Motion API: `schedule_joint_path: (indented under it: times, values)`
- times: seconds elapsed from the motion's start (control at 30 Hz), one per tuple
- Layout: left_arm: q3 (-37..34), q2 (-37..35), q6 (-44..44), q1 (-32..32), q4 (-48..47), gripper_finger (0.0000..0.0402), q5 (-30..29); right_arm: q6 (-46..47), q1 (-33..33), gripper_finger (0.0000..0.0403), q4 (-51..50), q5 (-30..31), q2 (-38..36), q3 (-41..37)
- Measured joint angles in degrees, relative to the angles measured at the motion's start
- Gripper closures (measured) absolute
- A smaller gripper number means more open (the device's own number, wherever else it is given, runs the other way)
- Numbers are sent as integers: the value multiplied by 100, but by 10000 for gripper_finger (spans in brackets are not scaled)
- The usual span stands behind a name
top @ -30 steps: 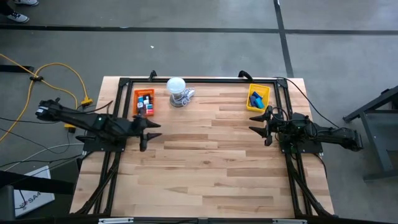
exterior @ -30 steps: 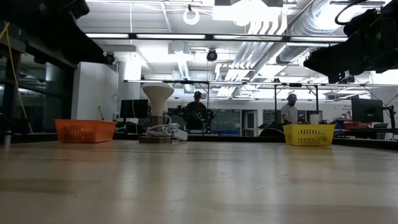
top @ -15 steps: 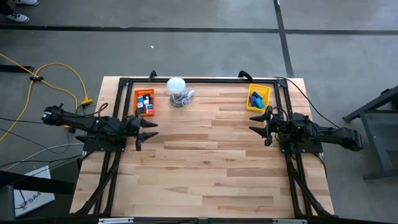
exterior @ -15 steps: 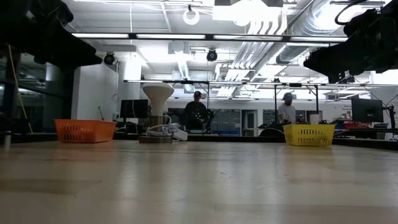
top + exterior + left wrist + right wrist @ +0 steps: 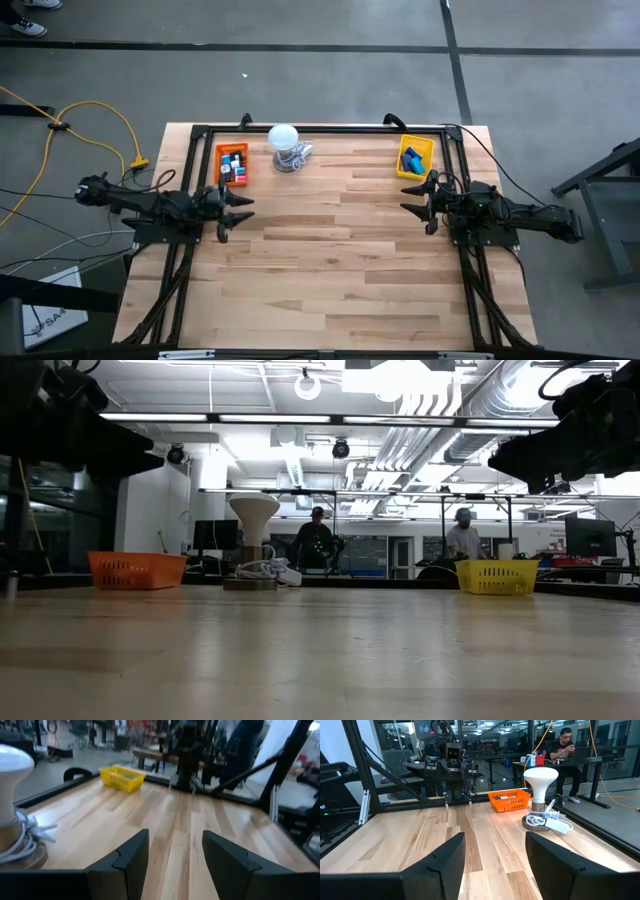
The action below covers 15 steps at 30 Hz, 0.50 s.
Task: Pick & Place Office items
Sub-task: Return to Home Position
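Hovering over the left edge of the table, the left gripper is pointing across the wood with its fingers partly open and nothing between them. Just beyond it, in the far left corner, the orange tray is holding small red, black, white and teal bits. Beside that tray, a white lamp is standing upright, with a pale cable coiled at its foot. In the far right corner, the yellow tray is holding blue and teal blocks. Near it, the right gripper is hovering over the right edge, facing the left one, its fingers likewise apart and empty. In the low view, two people are standing well behind the table.
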Motion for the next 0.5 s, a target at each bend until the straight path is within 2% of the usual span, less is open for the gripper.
schedule_joint_path:
  times: [0.27,0.5]
  values:
    - [-139,-32,157,2,205,224,77,0,-1,208,0,0,-1,0]
    - [-148,-32,699,2,127,224,699,0,-1,208,0,0,1,0]
